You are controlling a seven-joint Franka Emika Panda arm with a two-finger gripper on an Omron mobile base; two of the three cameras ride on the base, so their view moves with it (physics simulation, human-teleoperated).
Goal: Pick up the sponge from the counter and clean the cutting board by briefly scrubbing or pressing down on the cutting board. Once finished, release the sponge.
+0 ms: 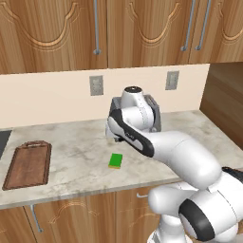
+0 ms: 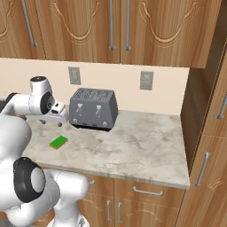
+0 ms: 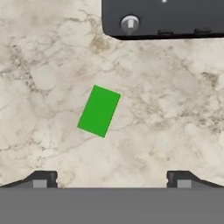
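On the marbled surface (image 1: 85,156), the sponge (image 1: 115,161) is lying flat and alone, green face up, near the front edge and well apart from the cutting board (image 1: 28,164), which is sitting far off toward the arm's left with its handle pointing to the back wall. Above the sponge the claw (image 3: 111,178) is hanging with its two dark tips spread wide and nothing between them; in the hand view the sponge (image 3: 99,110) is showing ahead of the tips, a little off centre and turned at a slant to the line between them. Behind it the toaster (image 2: 94,108) is standing against the wall, its dark base edging into the top of the hand view.

The step in hand appears to be the approach for the pick: the sponge is not yet touched, and the scrubbing and the release are both still to come. The next move probably calls for shifting the claw so the sponge lies midway between the tips, turning the wrist to square them with its narrow sides, then lowering until they straddle it before closing. Afterwards a long carry leftward to the board would be needed.
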